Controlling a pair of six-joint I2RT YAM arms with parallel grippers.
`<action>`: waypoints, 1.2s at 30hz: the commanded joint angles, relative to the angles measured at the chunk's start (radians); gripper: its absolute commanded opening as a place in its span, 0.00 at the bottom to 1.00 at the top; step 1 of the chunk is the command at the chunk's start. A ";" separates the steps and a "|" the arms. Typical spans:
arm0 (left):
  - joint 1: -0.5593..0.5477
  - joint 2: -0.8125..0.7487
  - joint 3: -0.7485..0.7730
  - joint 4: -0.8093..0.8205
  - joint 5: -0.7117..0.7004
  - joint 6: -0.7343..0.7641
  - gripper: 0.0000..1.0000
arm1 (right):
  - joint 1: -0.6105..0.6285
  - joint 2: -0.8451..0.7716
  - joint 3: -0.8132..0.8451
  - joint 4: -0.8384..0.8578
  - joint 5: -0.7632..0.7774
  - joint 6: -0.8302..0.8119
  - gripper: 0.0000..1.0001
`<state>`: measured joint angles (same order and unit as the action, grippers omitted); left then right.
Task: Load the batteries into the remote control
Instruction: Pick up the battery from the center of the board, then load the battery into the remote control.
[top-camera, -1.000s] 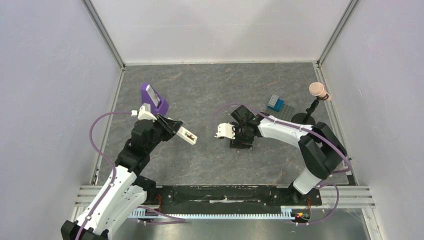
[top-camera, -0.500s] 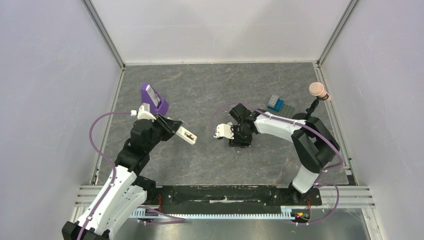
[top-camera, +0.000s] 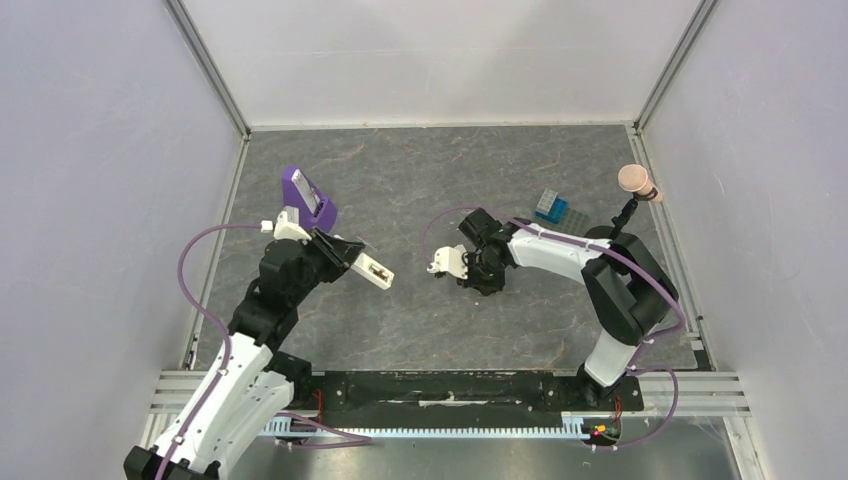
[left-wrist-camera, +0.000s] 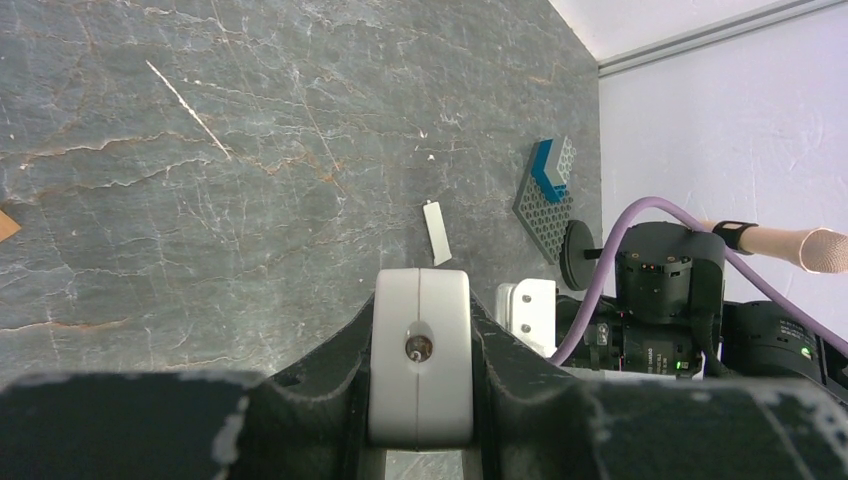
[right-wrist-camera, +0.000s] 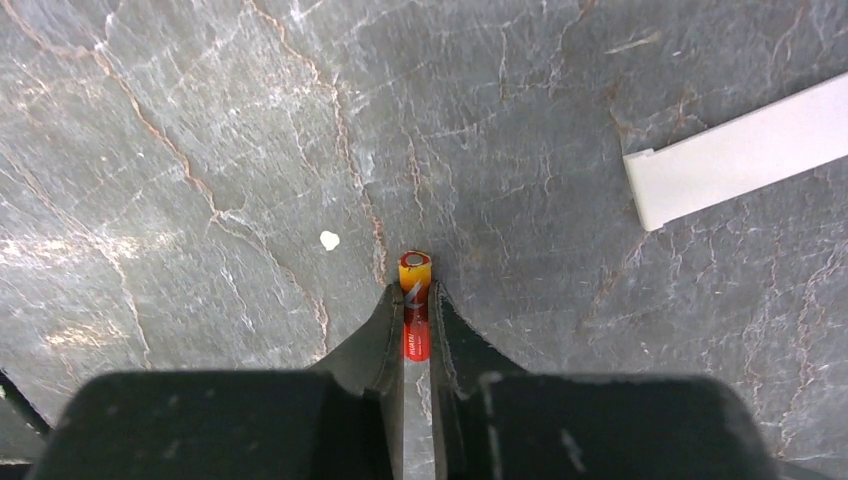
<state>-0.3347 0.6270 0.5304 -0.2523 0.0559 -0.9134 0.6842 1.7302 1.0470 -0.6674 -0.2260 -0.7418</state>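
Observation:
My left gripper is shut on the remote control, a slim white bar held above the table and pointing right. In the left wrist view the remote control shows end-on between the black fingers, with a small round lens in its end face. My right gripper is down at the table's middle. In the right wrist view it is shut on a red-orange battery, whose yellow end sticks out past the fingertips, close over the table.
A flat white plastic strip lies on the table right of the battery, also seen from the left wrist. A purple stand is at the left, a blue block on a grey plate and a pink-tipped stand at the right.
The right gripper's jaws have closed onto the red-orange battery, and its wrist has shifted slightly. The left arm with the remote control has not moved.

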 joint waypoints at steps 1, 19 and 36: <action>0.008 -0.013 0.019 0.030 0.024 0.035 0.02 | -0.001 0.017 -0.019 0.022 -0.033 0.075 0.05; 0.006 0.093 -0.130 0.445 0.403 0.003 0.02 | 0.001 -0.441 -0.033 0.316 -0.184 0.830 0.00; -0.167 0.536 -0.208 1.035 0.497 -0.195 0.02 | 0.155 -0.577 -0.113 0.250 -0.040 1.222 0.00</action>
<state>-0.4614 1.0584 0.3145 0.5388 0.5308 -1.0172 0.8177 1.1652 0.9535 -0.3832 -0.3477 0.3687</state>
